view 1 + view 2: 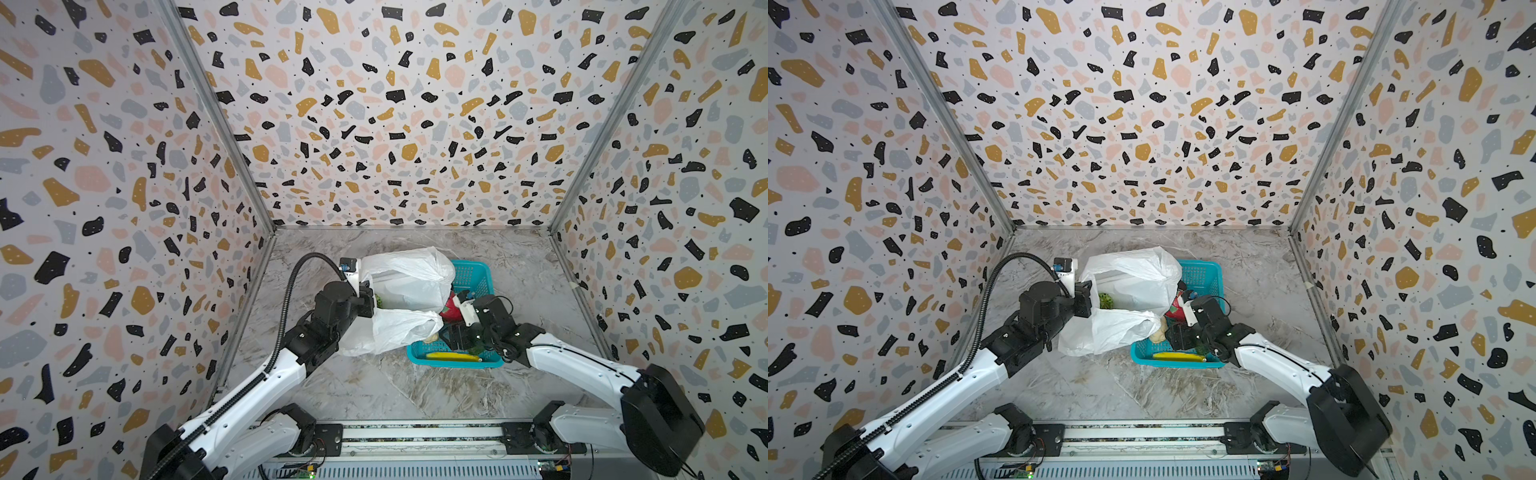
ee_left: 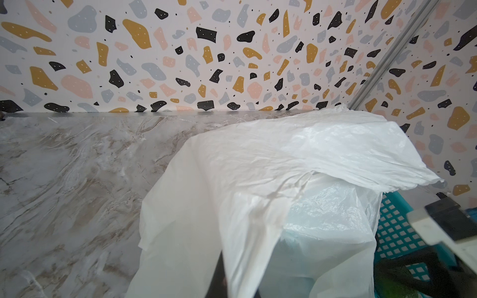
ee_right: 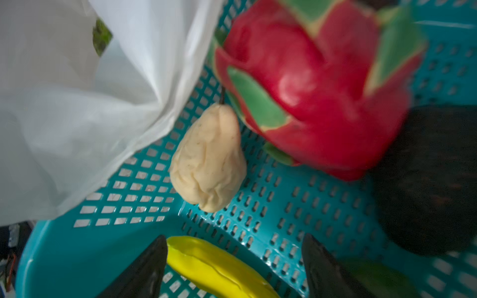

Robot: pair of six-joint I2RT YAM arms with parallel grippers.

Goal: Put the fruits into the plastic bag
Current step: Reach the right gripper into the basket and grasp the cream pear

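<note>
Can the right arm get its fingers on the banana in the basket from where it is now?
Probably yes. The right gripper hangs open inside the basket, with the banana lying between its fingers and nothing covering it. The bag drapes over one basket edge, off to the side.

Thin crinkly white plastic bag (image 2: 284, 160), glossy perforated teal plastic basket (image 3: 258, 206), smooth shiny banana (image 3: 214, 268), wrinkled matt pear (image 3: 209, 160), marble-look desk (image 1: 415, 386).

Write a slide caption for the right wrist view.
Open right end effector above a yellow banana in a teal mesh basket, beside a wrinkled beige pear.
</note>
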